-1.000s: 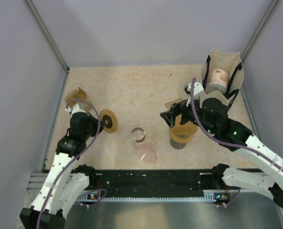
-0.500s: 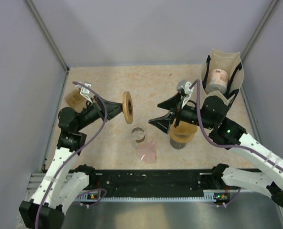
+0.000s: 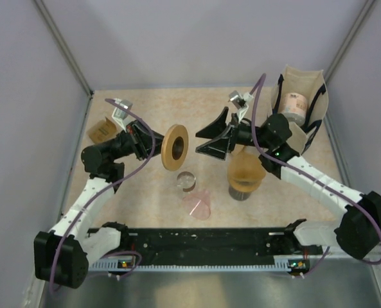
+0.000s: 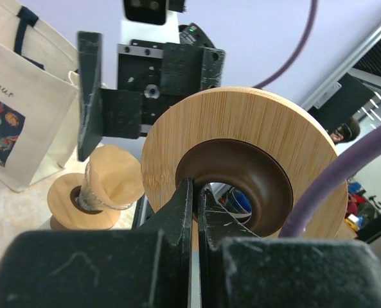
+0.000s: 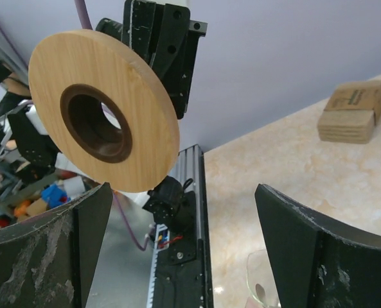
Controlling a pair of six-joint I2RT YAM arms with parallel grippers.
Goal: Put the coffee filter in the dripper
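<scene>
- Pinched the left gripper (image 4: 195, 192) shut on the brown inner lip of the wooden ring (image 4: 241, 122), with the ring on edge and clear of the worktop (image 3: 177, 106).
- Turned the ring's flat face towards the other arm, judged as an offer for a hand-over, with the outer wooden edge left free to be taken.
- Stood the right gripper (image 3: 198, 144) just beside the ring, opposite the left one, fingers spread wide and touching nothing.
- Seen from the right wrist, the ring sat ahead of the open fingers and off to one side, not yet between them.
- Found the coffee filter (image 3: 245, 168) to the right of the ring and lower down, beneath the right arm's wrist and behind its open fingers, in neither gripper.
- Looked seated already, a tan cone in the mouth of the glass dripper (image 3: 240, 191), upright on the worktop; judged from the overhead and left wrist views, with how deep it sat not possible to tell.
- Could not tell what part the ring played for that dripper.
- Noted a small glass (image 3: 186, 180) just below the ring towards the near edge.
- Noted a tote bag (image 3: 306, 83) well to the ring's right and a brown paper stack (image 5: 354, 112) well to its left.
</scene>
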